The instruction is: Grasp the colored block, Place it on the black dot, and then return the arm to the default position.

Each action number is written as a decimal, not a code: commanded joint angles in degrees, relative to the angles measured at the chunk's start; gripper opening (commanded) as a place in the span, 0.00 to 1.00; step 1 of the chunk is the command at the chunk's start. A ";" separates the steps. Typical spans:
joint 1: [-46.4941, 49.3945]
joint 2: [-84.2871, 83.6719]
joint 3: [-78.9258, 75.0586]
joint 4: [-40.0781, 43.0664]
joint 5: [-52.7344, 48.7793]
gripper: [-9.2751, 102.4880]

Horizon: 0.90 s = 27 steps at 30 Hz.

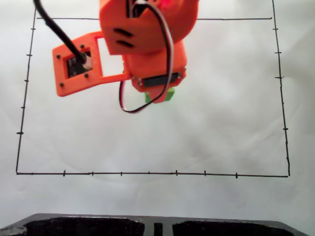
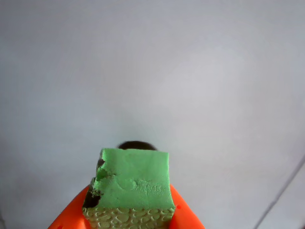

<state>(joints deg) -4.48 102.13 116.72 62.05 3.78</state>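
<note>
The placing step is in hand: the gripper [image 2: 128,217] is closed on the block [image 2: 133,179], held just in front of the dot [image 2: 137,145], whose edge peeks out beyond the block. Next comes a short reach forward, lowering and release. White paper [image 1: 147,142] with a ruled border [image 1: 147,173] surrounds the dot.

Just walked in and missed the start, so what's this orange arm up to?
The orange 3D-printed arm holds a small bright green cube between its gripper fingers, over white paper marked with a thin black border. In the wrist view, a black dot peeks out just behind the cube's top edge, so the cube is over or on it.
</note>
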 commanded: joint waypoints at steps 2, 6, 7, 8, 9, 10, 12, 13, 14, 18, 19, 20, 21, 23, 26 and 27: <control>0.44 0.26 0.97 -1.58 -0.79 0.18; 0.44 -0.26 2.02 -2.29 -1.23 0.18; 0.35 -0.62 2.11 -2.29 -1.32 0.18; 0.44 -0.88 2.20 -2.29 -1.23 0.18; 0.53 -1.05 2.46 -2.64 -1.32 0.19; 0.53 -1.05 2.72 -2.72 -1.58 0.19; 0.62 -0.97 3.08 -2.81 -2.46 0.22; 0.62 -0.79 3.34 -2.90 -2.81 0.23; 0.53 -0.79 3.34 -2.72 -3.25 0.25; 0.88 -0.79 3.69 -2.99 -4.48 0.29; 0.88 -0.70 3.69 -2.81 -4.75 0.31; 0.88 -0.53 3.69 -2.46 -4.83 0.31; 1.05 -0.35 3.78 -2.20 -5.01 0.32; 1.32 0.26 4.04 -2.02 -5.45 0.35; 1.67 1.76 4.22 -1.23 -5.89 0.39; 1.67 2.90 4.22 -0.53 -5.98 0.40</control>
<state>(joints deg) -3.16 100.90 121.03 60.56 -1.67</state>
